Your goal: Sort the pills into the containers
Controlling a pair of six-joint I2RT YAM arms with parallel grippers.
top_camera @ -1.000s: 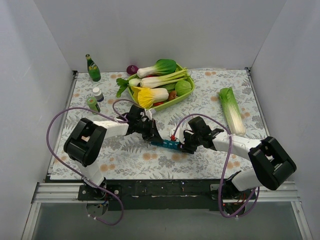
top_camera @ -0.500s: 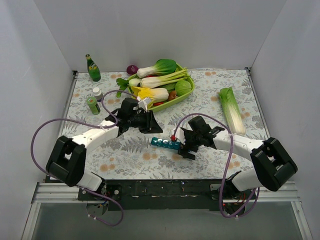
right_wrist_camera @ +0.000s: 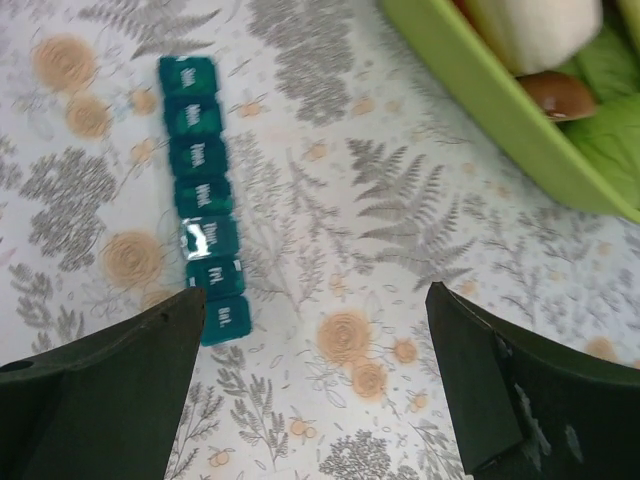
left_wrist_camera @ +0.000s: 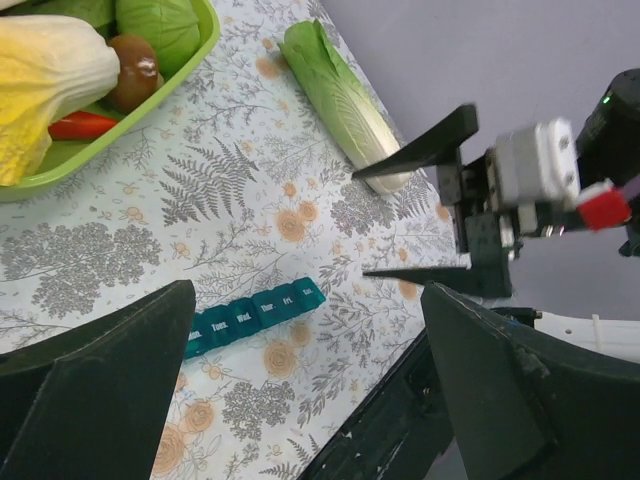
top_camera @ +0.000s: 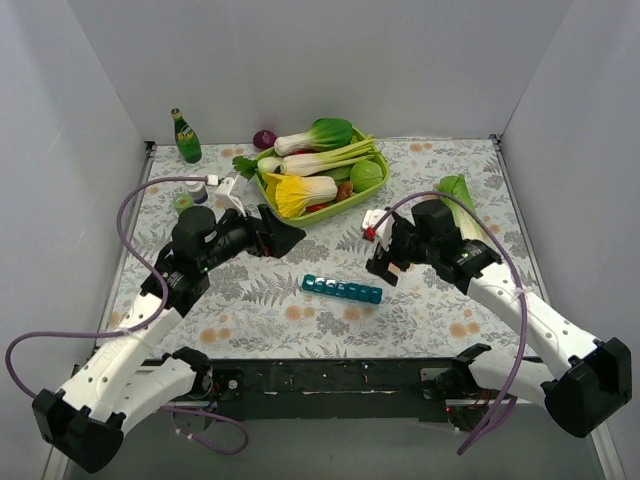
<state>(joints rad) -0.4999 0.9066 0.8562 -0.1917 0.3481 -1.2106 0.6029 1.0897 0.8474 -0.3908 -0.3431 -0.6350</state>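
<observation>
The containers point(top_camera: 342, 289) are a teal strip of day-labelled compartments lying flat on the floral cloth, all lids down. The strip also shows in the left wrist view point(left_wrist_camera: 255, 312) and the right wrist view point(right_wrist_camera: 205, 190). No pills show in any view. My left gripper point(top_camera: 285, 237) hangs open above and to the left of the strip, nothing between its fingers point(left_wrist_camera: 308, 296). My right gripper point(top_camera: 385, 255) hangs open above and to the right of it, also empty point(right_wrist_camera: 315, 295). Neither touches the strip.
A lime-green basket point(top_camera: 372, 186) of toy vegetables stands behind the strip. A napa cabbage point(top_camera: 470, 235) lies at the right, partly under my right arm. A green soda bottle point(top_camera: 185, 137), small bottles point(top_camera: 195, 190) and a purple onion point(top_camera: 264, 138) stand at the back left.
Both grippers have opened, risen and drawn away from the strip, the left one leftward, the right one to the right and back. The strip lies where it was.
</observation>
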